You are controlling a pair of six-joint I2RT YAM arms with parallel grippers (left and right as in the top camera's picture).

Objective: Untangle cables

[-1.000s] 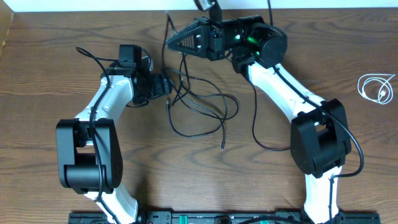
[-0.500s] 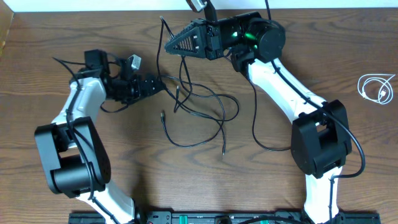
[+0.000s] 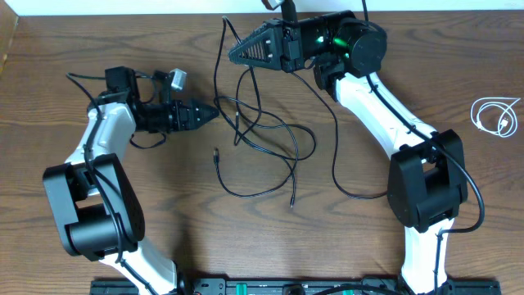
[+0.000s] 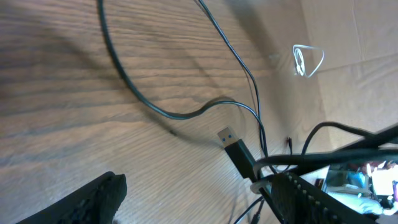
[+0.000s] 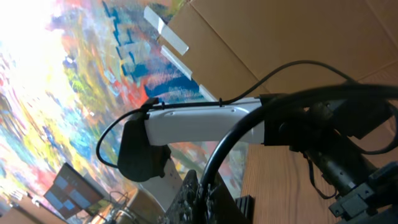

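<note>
Two long black cables (image 3: 266, 135) lie looped over each other at the table's middle, with plug ends at the front (image 3: 293, 199) and left (image 3: 215, 152). My right gripper (image 3: 232, 52) is shut on a strand of black cable (image 5: 214, 168) at the back, and the strand hangs down into the tangle. My left gripper (image 3: 211, 112) is open just left of the tangle, and nothing shows between its fingers (image 4: 199, 205). A black cable with a USB plug (image 4: 234, 147) lies ahead of it. The white cable (image 3: 496, 115) lies coiled apart at the far right, and it also shows in the left wrist view (image 4: 308, 60).
Thicker black robot wires trail beside both arms, one looping on the table by the right arm (image 3: 344, 176). The table's back edge meets a pale wall (image 3: 123, 6). Cardboard panels (image 5: 292, 31) stand beyond the table.
My left arm has swung its elbow out to the left and its gripper now points right at the tangle. My right gripper has shifted slightly right with the strand; the loops have spread a little.
</note>
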